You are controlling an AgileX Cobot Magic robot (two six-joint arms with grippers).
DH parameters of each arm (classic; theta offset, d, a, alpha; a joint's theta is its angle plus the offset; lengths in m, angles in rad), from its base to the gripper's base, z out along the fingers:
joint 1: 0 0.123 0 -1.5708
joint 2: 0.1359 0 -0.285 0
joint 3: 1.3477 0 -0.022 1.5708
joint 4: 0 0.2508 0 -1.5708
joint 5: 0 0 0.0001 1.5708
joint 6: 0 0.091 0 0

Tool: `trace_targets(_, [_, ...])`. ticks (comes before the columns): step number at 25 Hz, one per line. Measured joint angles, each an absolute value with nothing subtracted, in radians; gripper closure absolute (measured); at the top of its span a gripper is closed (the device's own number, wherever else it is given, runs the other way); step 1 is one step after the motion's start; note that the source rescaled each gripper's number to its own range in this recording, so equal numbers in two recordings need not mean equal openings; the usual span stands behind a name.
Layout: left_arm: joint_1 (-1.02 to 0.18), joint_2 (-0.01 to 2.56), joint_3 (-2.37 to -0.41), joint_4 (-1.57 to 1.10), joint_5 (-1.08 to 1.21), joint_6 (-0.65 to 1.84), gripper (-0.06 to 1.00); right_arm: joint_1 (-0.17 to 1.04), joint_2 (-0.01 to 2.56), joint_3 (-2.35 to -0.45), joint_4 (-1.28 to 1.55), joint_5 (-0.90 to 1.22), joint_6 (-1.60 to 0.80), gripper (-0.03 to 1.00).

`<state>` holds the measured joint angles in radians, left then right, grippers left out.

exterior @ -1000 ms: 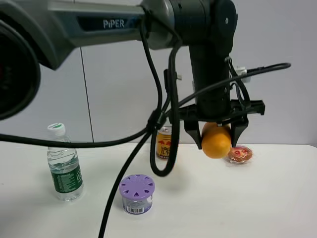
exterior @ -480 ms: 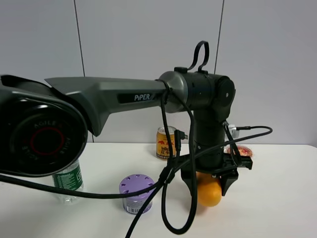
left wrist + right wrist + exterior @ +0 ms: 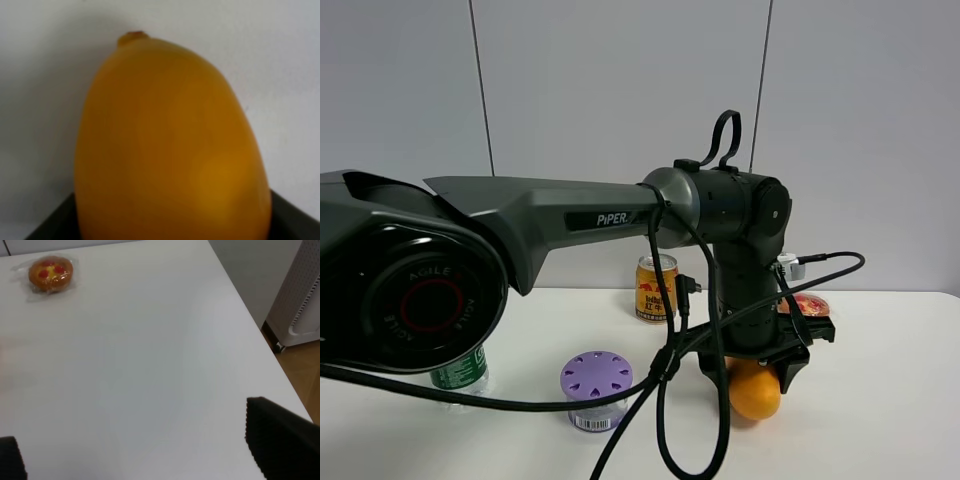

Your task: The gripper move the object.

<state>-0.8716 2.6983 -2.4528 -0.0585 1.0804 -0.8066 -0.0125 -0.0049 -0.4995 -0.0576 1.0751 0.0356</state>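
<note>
My left gripper (image 3: 754, 376), a black claw on the dark grey PiPER arm, reaches across to the right half of the white table (image 3: 890, 410) and is shut on the orange-yellow mango (image 3: 757, 394). It holds the mango down at the tabletop, in front of the wrapped bun (image 3: 807, 304). I cannot tell whether the mango touches the table. The mango (image 3: 170, 145) fills the left wrist view, pointed tip away from the camera. My right gripper (image 3: 145, 452) is open and empty over bare table, its black fingertips (image 3: 280, 440) far apart.
A gold can (image 3: 656, 288) stands behind the arm. A purple-lidded jar (image 3: 596, 390) is left of the mango, and a water bottle (image 3: 462, 368) is further left, partly hidden. The bun (image 3: 50, 273) lies far from my right gripper. The table edge and a white appliance (image 3: 300, 300) are beside it.
My left gripper has come down with the mango, from well above the table to tabletop level, staying shut on it. The other objects have not moved.
</note>
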Motion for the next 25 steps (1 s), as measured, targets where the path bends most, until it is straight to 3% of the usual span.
trace_targets(3, [-0.872,2.699,-2.453,-0.057,1.069,-0.765,0.93,-0.013,-0.005,-0.500,-0.058,1.075,0.036,-0.03])
trace_targets(5, [-0.872,2.699,-2.453,-0.057,1.068,-0.721,0.84,-0.013,-0.005,-0.500,-0.058,1.075,0.036,-0.03])
trace_targets(9, [-0.872,2.699,-2.453,-0.057,1.075,-0.668,0.38,-0.013,-0.005,-0.500,-0.058,1.075,0.036,-0.03])
trace_targets(10, [-0.872,2.699,-2.453,-0.057,1.075,-0.668,0.38,-0.013,-0.005,-0.500,-0.058,1.075,0.036,-0.03])
trace_targets(11, [-0.872,2.699,-2.454,-0.056,1.096,-0.663,0.21,-0.013,-0.005,-0.500,-0.058,1.075,0.036,-0.03])
trace_targets(12, [-0.872,2.699,-2.463,-0.051,1.114,-0.660,0.16,-0.013,-0.005,-0.500,-0.058,1.075,0.036,-0.03])
trace_targets(17, [-0.875,2.699,-2.580,-0.023,1.207,-0.622,0.10,-0.013,-0.005,-0.500,-0.058,1.075,0.036,-0.03])
trace_targets(25, [-0.891,2.631,-2.847,-0.181,1.220,-0.554,0.11,-0.013,-0.005,-0.500,-0.058,1.075,0.036,-0.03])
